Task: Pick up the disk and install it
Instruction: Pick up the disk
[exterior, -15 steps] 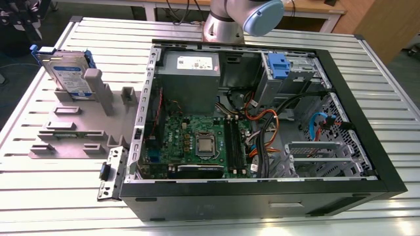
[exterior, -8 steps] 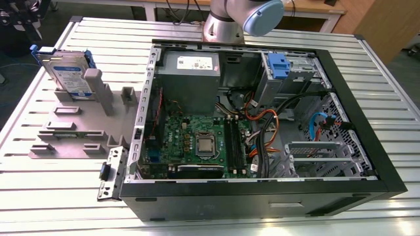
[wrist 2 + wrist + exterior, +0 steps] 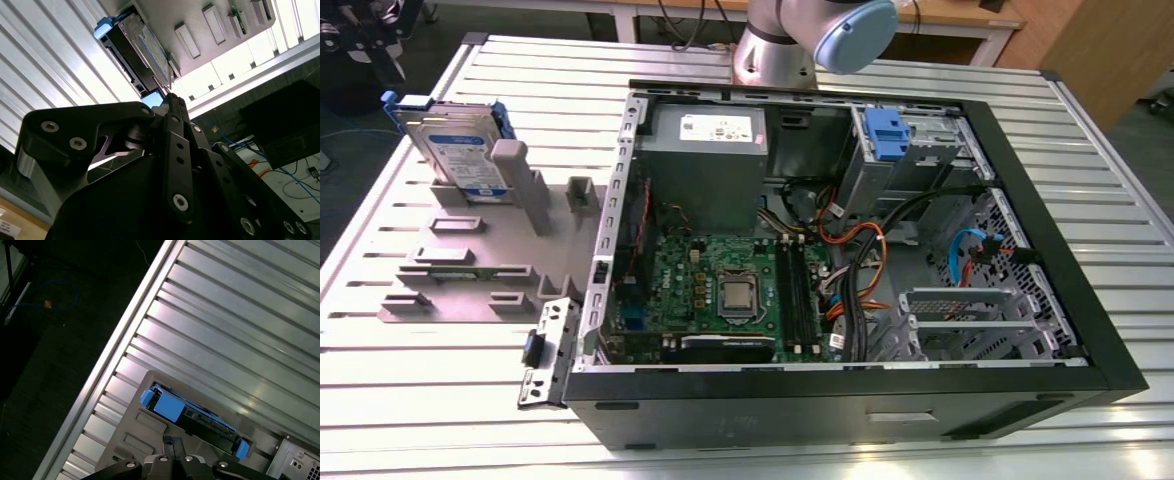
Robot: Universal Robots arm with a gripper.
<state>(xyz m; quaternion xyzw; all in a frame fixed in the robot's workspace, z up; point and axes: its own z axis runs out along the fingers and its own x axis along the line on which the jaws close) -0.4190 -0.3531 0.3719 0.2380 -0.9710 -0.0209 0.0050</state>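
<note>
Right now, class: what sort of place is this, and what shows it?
Probably a robotics lab bench: an open computer case on a slatted metal table, the disk standing in a grey holder, a robot arm.

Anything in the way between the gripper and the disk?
Nothing visible. In the first wrist view the disk sits on edge in the grey holder, with no object between it and the gripper.

One disk [image 3: 454, 152], one open case [image 3: 827, 410], one grey rack [image 3: 480, 275], one blue clip [image 3: 886, 135], one arm [image 3: 807, 35] and one slatted table [image 3: 1087, 150] get counted here.
</note>
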